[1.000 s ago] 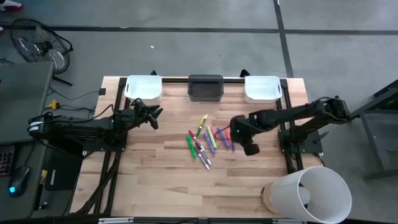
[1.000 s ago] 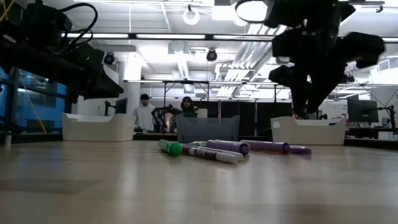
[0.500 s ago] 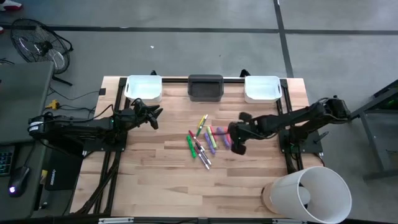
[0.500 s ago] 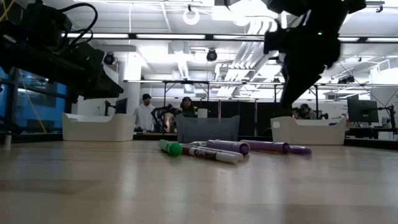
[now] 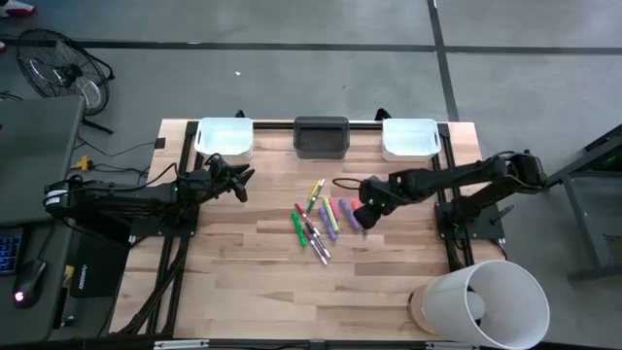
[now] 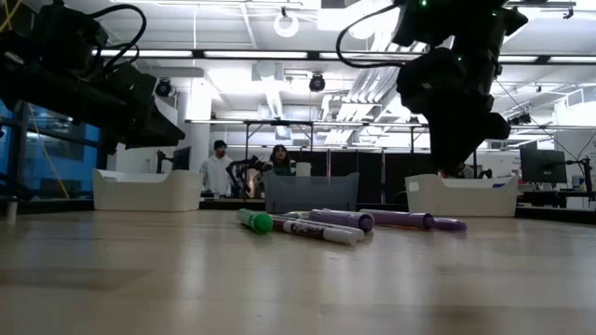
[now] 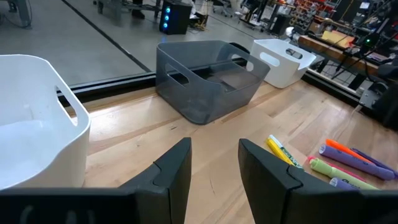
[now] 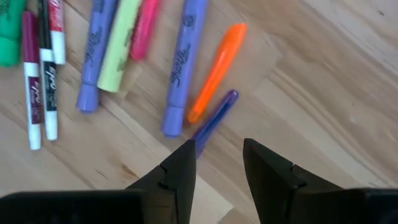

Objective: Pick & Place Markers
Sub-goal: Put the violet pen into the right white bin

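seen from straight above: a wooden table [image 5: 243, 282] with two dark arms reaching in from either side. along the far edge, three bins in a row: a white bin [image 5: 224, 138] on the left, a dark grey bin [image 5: 321, 136] in the middle, a second white bin [image 5: 409, 138] on the right. near the table's middle, a loose cluster of markers [image 5: 321, 216] lying flat on the wood, in green, yellow, purple, pink and orange, with a few thin white-bodied ones.

right tool [image 5: 361, 216] poised at the right edge of that cluster, fingers apart with nothing between them. from its wrist camera, pointing down at the wood: a slim blue-purple marker [image 8: 214, 121] just ahead of the open gap, beside an orange marker [image 8: 217, 71] and a thicker purple marker [image 8: 181, 62]. further along, a yellow-green marker [image 8: 120, 43], a pink one [image 8: 145, 28], another purple one [image 8: 96, 50], and two thin white dry-erase markers [image 8: 41, 81] side by side. from table height, hanging above the markers, not touching any.

left tool [image 5: 240, 185] held off to the left of the table, well apart from the markers, near the left white bin; fingers apart and empty. from its wrist camera: the grey bin ahead, a white bin on each side of it, a yellow marker [image 7: 283, 150] and an orange one [image 7: 348, 152] on the wood.

a white cylinder-shaped container [image 5: 481, 301] lying at the table's near right corner. two people [image 6: 244, 169] standing in the room far behind the table.
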